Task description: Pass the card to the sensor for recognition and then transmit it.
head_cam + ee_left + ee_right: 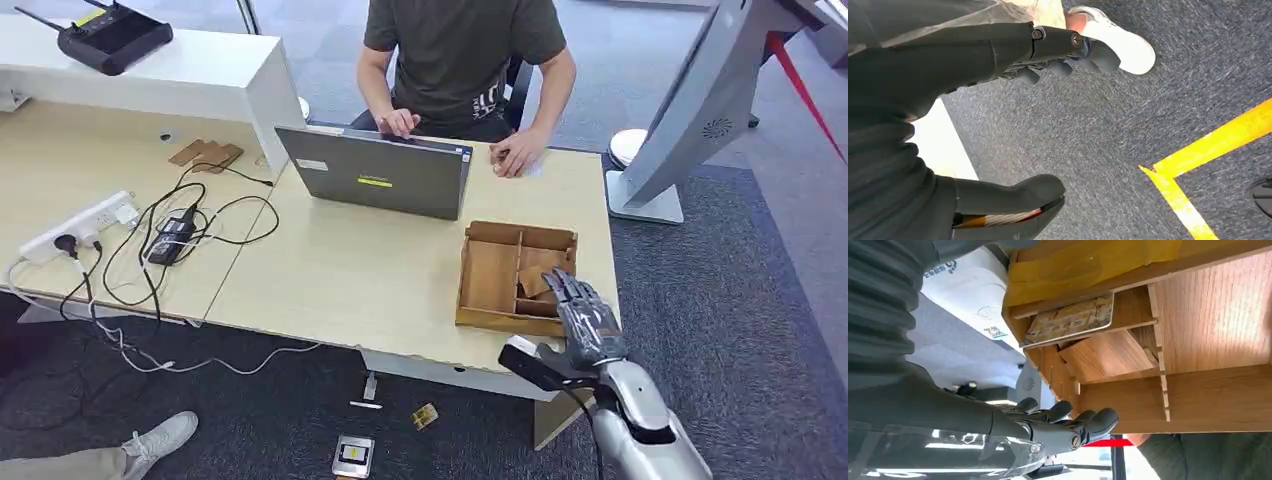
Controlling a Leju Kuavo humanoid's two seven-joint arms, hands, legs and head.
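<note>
Wooden tray [490, 275] sits lower right of the head frame on the bench [350, 270], card [1070, 320] lying in a compartment. Right hand [585, 320] hovers over the tray, fingers apart, empty. Left hand [1058, 55] hangs above carpet, fingers loose, empty.

**Even indoor light, soft detail in all views**

The desk [350, 270] is lit brightly and evenly from above, and only faint shadows are cast beside the wooden box [515, 275]. The head view is rendered slightly soft throughout. In the left wrist view, the carpet [1108, 125] is shown grainy and a white patch is overexposed. In the right wrist view, glare is seen on the wood, and the nearby hand [1048, 425] is blurred.
</note>
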